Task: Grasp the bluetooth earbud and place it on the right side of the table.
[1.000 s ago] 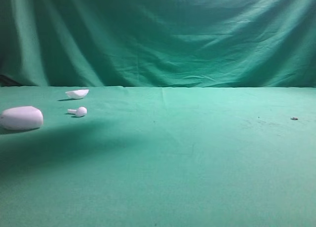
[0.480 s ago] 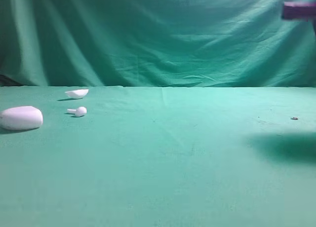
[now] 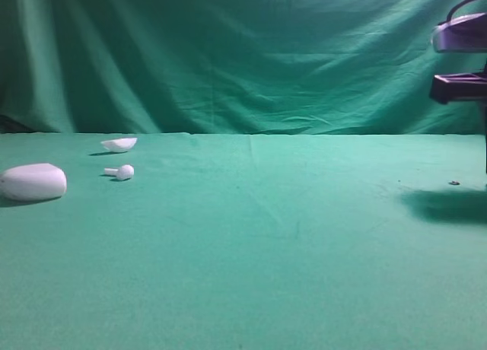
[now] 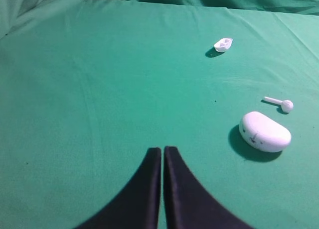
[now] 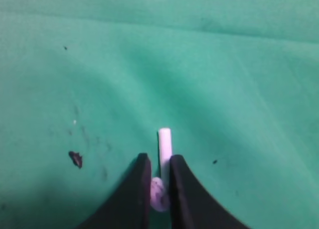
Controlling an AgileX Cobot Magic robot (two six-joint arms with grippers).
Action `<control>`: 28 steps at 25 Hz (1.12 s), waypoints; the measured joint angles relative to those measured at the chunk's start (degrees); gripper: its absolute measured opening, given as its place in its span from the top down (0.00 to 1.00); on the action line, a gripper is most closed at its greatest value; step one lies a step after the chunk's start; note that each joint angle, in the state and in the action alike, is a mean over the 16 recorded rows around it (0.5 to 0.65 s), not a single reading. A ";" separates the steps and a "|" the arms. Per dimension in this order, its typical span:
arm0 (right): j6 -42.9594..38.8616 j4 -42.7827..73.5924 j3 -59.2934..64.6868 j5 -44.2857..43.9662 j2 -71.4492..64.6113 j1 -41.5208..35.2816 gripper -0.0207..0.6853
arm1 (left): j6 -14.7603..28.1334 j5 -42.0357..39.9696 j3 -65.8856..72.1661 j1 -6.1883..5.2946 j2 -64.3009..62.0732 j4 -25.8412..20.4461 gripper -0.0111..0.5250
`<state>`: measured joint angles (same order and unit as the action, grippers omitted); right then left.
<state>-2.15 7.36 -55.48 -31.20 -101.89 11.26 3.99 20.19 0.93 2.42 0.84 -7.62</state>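
Green cloth covers the worktop (image 3: 304, 236) below my right end effector (image 5: 159, 176), which pinches the earbud (image 5: 163, 164) between its fingers over the right side, so only the set-down remains.

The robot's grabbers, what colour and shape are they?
Both have two black jaws, wide at the base and curving to narrow tips: the left gripper and the right gripper. From the high view, the right arm looks dark and boxy with a thin looping cable on top.
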 joint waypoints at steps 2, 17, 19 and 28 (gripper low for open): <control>0.45 -0.14 -0.18 -0.25 -0.08 -0.02 0.59 | 0.00 0.00 0.00 0.00 0.00 0.00 0.98; 1.20 -4.50 -9.22 -16.17 13.32 -0.07 0.53 | 0.00 0.00 0.00 0.00 0.00 0.00 0.98; 1.21 -5.28 -10.47 -19.22 17.49 -0.07 0.60 | 0.00 0.00 0.00 0.00 0.00 0.00 0.98; 1.21 -8.13 -11.11 -29.53 38.46 -0.07 0.92 | 0.00 0.00 0.00 0.00 0.00 0.00 0.98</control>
<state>-0.94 -0.77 -66.59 -60.73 -63.44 11.19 3.99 20.19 0.93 2.42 0.84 -7.62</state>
